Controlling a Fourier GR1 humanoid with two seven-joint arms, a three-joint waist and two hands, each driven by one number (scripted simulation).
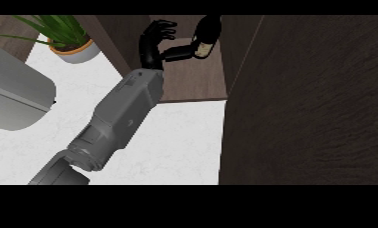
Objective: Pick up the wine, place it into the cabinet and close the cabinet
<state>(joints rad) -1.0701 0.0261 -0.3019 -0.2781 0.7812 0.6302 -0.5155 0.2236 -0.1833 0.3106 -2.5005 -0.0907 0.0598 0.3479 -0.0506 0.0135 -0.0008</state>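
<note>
The fingers (164, 28) of the one hand (153, 42) in view are curled at their tips above the palm, while the thumb (179, 53) sticks out sideways and touches the lower, labelled part of the wine bottle (206, 34). Whether the bottle is gripped or only touched by the thumb cannot be told; the curled fingers stand apart from it, to its left. The hand points upward from a black wrist, and the grey forearm (122, 114) runs from it down to the lower left edge of the view, where a wider grey segment is cut off. Which arm this is cannot be told for certain from its place; it enters from the left side.

The bottle stands dark and nearly upright inside the open cabinet (193, 79), near the right edge of its shelf and just beside the inner wall. Its pale label (202, 49) shows; its neck melts into the dark interior and is hard to make out.

A large dark wooden panel (303, 107), seemingly the cabinet door standing open, fills the right side and hides whatever lies behind it.

On the white counter (181, 142), a potted plant (66, 37) sits near the far left corner, and a grey rounded object (22, 97) is cut off by the left edge.
</note>
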